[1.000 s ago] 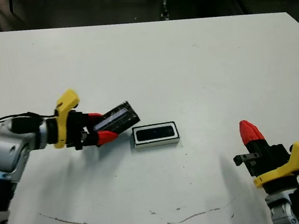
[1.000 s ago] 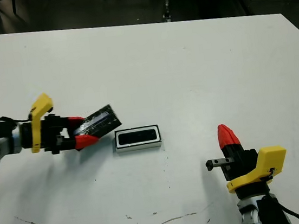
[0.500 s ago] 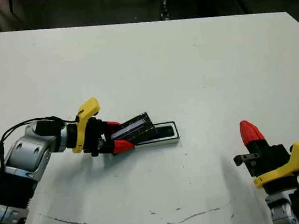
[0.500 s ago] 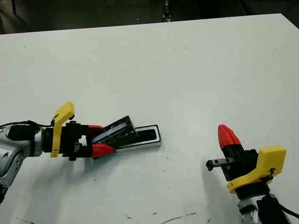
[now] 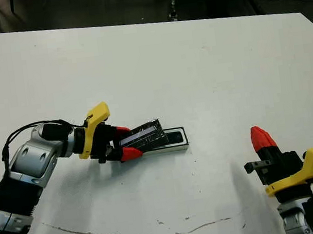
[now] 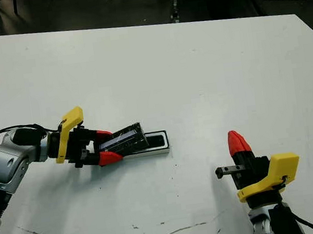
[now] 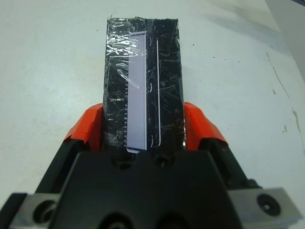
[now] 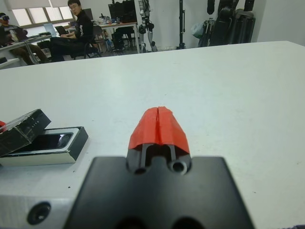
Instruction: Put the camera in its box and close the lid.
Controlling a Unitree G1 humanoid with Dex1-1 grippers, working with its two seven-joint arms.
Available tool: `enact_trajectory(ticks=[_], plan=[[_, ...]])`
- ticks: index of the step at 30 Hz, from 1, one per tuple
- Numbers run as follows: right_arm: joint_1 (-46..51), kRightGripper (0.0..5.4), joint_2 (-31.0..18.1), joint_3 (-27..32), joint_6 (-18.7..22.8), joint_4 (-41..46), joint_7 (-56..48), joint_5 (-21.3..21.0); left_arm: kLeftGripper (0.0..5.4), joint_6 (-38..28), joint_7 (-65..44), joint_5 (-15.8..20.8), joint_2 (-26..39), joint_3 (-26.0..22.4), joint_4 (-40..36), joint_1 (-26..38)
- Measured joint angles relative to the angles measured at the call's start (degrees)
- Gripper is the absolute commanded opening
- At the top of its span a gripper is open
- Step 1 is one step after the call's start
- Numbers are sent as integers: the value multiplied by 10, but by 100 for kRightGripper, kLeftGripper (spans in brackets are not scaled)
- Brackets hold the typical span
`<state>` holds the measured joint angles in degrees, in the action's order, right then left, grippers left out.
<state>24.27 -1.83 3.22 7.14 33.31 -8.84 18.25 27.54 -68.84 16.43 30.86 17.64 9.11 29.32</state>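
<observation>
Two pincers are showing above the white bench [image 5: 208,70]. The left pincer [image 5: 127,144] is clenched on the near-left end of the lid [image 5: 146,136], its red fingers [image 7: 198,125] pressing on the lid's two long edges. The lid is tilting, with its far end riding over the left part of the box [image 5: 173,140]; whether it is touching the rim cannot be told. The box is lying near the bench's middle, and the camera [image 8: 47,141] is already resting inside it, its dark face showing in the uncovered right part. The right pincer [image 5: 262,138] is hanging well apart at the near right, its red tips pressed together and holding nothing.

Step in hand, by judgement: closing the lid, since the camera is seated.

Next move, by judgement:
1. Carrying the lid further right until it is covering the whole box.
2. Levelling the lid so that its edges are lining up with the rim.
3. Lowering it squarely, then releasing.

Caution: a tilted lid pushed sideways is likely to shove the light box along the bench.
</observation>
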Motion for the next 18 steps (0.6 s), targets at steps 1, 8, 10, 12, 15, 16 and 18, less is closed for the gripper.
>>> enact_trajectory(ticks=[1, 8, 10, 12, 15, 16, 18], plan=[[0, 0, 0, 0, 0, 0, 0, 0, 317, -4, 0, -2, -2, 1, 0, 0], [0, 0, -1, 1, 0, 0, 0, 3, 317, -29, 6, -25, -25, 14, 18, 11], [0, 0, -1, 1, 0, 0, 0, 3, 317, -32, 4, -29, -33, 18, 27, 17], [0, 0, -1, 1, 0, 0, 0, 3, 317, -38, 0, -34, -40, 24, 37, 24], [0, 0, -1, 1, 0, 0, 0, 3, 317, -38, 0, -39, -43, 29, 39, 29], [0, 0, -1, 1, 0, 0, 0, 4, 317, -38, 0, -39, -44, 30, 39, 29], [0, 0, -1, 1, 0, 0, 0, 6, 317, -36, 0, -40, -45, 32, 39, 31]])
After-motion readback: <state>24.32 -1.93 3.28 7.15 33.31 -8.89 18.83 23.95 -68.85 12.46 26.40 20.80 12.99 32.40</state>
